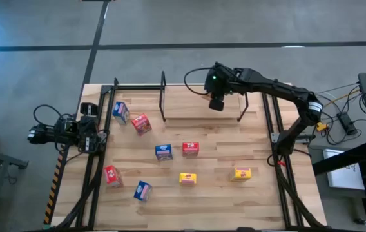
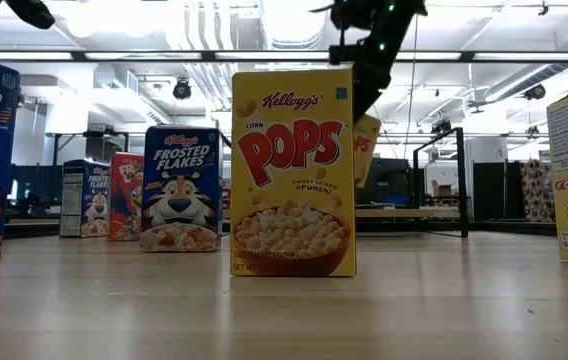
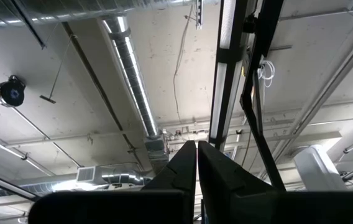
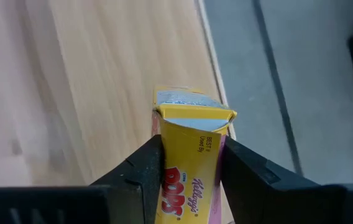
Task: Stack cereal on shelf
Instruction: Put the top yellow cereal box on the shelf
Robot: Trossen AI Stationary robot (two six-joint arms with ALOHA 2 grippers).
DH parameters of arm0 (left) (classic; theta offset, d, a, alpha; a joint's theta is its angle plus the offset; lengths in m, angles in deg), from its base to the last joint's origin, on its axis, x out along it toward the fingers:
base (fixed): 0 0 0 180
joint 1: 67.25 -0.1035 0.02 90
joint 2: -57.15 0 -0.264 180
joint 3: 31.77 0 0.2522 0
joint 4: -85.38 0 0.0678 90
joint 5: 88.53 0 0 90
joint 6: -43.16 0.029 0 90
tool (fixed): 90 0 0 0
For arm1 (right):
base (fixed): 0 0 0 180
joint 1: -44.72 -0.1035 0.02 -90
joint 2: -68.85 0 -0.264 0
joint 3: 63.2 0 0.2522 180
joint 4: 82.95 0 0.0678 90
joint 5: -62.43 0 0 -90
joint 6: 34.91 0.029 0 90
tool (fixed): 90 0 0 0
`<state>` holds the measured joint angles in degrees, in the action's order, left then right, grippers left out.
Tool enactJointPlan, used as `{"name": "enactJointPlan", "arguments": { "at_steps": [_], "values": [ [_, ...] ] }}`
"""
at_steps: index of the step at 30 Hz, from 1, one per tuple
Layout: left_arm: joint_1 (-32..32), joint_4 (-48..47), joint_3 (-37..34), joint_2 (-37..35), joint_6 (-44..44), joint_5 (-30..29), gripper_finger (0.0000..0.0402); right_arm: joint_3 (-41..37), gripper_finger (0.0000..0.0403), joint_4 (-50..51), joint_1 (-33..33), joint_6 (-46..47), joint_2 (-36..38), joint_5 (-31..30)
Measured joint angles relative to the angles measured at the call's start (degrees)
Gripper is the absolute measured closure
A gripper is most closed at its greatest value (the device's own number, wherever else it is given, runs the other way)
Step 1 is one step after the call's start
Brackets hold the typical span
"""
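Right claw [image 4: 189, 168] is clamped on a yellow Pops box [image 4: 192, 152], hovering over the shelf [image 1: 202, 109] at 12 o'clock, likely lining up a drop. Left claw [image 3: 196, 163] is clenched empty, parked at 9 o'clock. Other boxes are scattered on the bench [image 1: 260, 193].

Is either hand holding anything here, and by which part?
The right hand grips a yellow Pops box across its narrow sides; the left hand is shut on nothing.
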<state>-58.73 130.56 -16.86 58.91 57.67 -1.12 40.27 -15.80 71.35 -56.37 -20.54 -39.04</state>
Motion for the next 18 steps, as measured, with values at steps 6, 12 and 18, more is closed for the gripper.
{"name": "enactJointPlan", "arguments": {
  "at_steps": [6, 12, 18],
  "values": [
    [0.0, 0.0, 0.0, 0.0, 0.0, 0.0, 0.0401, 0.5, 0.0271, 0.1, 0.2, -5.0, -4.7, -0.1],
    [0.0, -0.1, 0.0, 0.0, 0.0, 0.0, 0.0401, 2.0, 0.0253, 0.0, 0.2, -5.6, -8.1, -0.6],
    [0.0, -0.3, 0.0, 0.0, 0.0, 0.0, 0.0401, 2.6, 0.0221, 0.0, 0.5, -5.6, -9.3, -0.6]
  ]
}}
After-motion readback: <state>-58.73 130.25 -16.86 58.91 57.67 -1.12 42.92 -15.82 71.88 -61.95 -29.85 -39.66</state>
